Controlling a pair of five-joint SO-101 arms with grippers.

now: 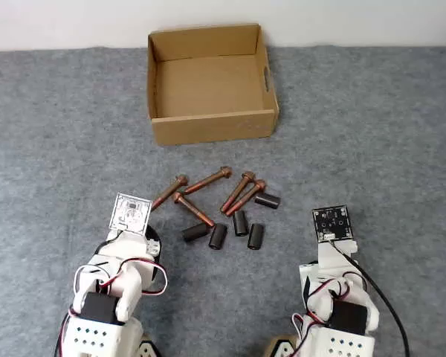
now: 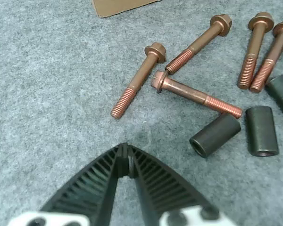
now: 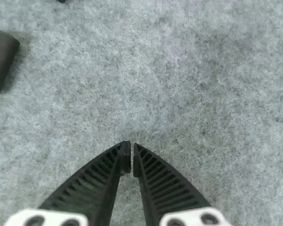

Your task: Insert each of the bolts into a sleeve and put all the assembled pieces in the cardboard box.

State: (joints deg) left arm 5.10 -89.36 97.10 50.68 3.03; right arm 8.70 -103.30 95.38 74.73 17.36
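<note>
Jaws of the left gripper (image 2: 125, 150) and the right gripper (image 3: 132, 150) are closed tip to tip, holding nothing, each over the grey mat (image 1: 372, 134). Five black sleeves (image 1: 218, 236) lie loose between the two arms, ahead of the tips and apart from them. Five copper bolts (image 1: 207, 181) lie scattered just beyond, none inserted. Farthest, the cardboard box (image 1: 212, 126) stands open, well apart.

- The cardboard box (image 1: 212, 126) stands upright, top open.
- Five coppery bolts (image 1: 207, 181) lie scattered near its front.
- Five black sleeves (image 1: 240, 222) lie beside them, unfilled.
</note>
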